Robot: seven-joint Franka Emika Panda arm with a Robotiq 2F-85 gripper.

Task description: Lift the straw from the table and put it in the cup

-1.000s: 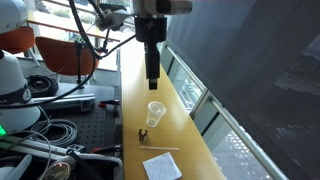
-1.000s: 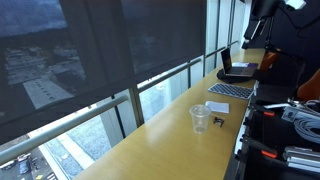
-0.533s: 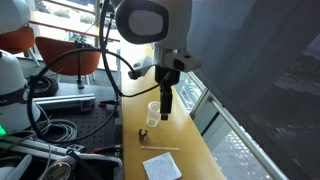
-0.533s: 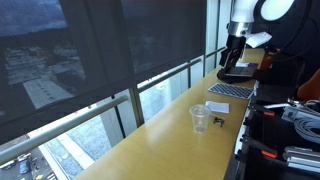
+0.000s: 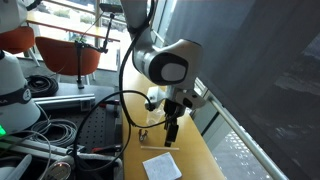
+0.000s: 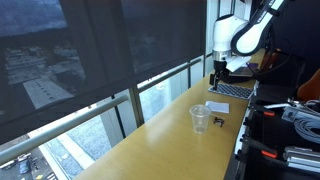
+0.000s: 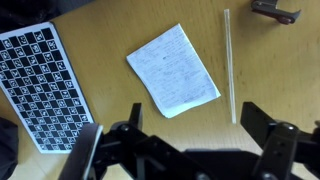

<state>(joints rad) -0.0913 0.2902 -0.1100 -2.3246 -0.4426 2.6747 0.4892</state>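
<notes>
The straw (image 7: 229, 65) is a thin pale stick lying flat on the wooden table, just right of the white napkin (image 7: 173, 70) in the wrist view. It also shows faintly in an exterior view (image 5: 150, 148). The clear plastic cup (image 6: 200, 118) stands upright on the table, away from the gripper. It is out of the wrist view and mostly hidden by the arm in an exterior view. My gripper (image 7: 178, 145) is open and empty. It hangs above the table, pointing down, with the straw's near end just inside its right finger. It shows in both exterior views (image 5: 171, 130) (image 6: 216, 72).
A checkerboard sheet (image 7: 40, 85) lies left of the napkin. A small dark lump (image 7: 275, 12) (image 6: 219, 121) lies beyond the straw's far end, near the cup. Window glass and railing run along the table's far edge. Cables and equipment (image 5: 50, 130) crowd the other side.
The arm has come down from high above the table to low over the napkin and straw. The gripper stays open. Nothing on the table has moved.
</notes>
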